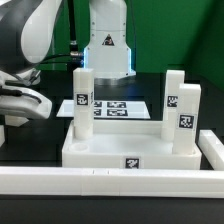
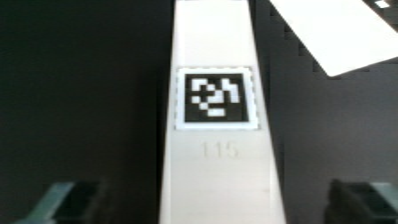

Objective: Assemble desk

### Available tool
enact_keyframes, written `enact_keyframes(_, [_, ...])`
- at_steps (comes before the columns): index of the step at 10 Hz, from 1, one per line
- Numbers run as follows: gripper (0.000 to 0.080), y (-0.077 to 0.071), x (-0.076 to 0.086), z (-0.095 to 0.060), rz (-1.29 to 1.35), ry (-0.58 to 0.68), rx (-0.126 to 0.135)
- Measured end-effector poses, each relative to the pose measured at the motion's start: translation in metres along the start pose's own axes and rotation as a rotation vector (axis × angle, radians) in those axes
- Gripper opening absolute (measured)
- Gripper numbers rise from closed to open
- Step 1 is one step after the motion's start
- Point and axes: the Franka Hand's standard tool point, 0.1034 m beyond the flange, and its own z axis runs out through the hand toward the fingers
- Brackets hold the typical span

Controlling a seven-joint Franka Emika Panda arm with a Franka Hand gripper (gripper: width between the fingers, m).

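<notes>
The white tabletop (image 1: 110,150) lies in the middle of the black table with its underside up. Three white tagged legs stand upright in its corners: one on the exterior view's left (image 1: 82,100) and two on its right (image 1: 173,95) (image 1: 187,118). A fourth white leg (image 2: 217,100) with a square tag fills the wrist view and lies lengthwise on the black table. My gripper (image 2: 217,200) is open, with a dark fingertip (image 2: 71,200) on each side of this leg and a gap between each finger and the leg. In the exterior view the arm's hand (image 1: 25,100) is low at the far left, and that leg is mostly hidden there.
The marker board (image 1: 112,108) lies behind the tabletop. Long white border bars run along the front (image 1: 100,182) and the right (image 1: 212,150). The robot base (image 1: 108,45) stands at the back. A white flat corner (image 2: 334,30) shows beside the leg.
</notes>
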Motion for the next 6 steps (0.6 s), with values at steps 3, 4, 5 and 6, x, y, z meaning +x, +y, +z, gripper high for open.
enact_keyframes(3, [0.0288, 0.000, 0.000, -0.001, 0.000, 0.001, 0.000])
enact_keyframes(4, [0.0288, 0.000, 0.000, -0.001, 0.000, 0.002, 0.000])
enact_keyframes(5, [0.0288, 0.000, -0.003, -0.006, -0.005, 0.005, -0.003])
enact_keyframes(6, [0.0288, -0.001, -0.008, -0.019, -0.021, 0.015, -0.044])
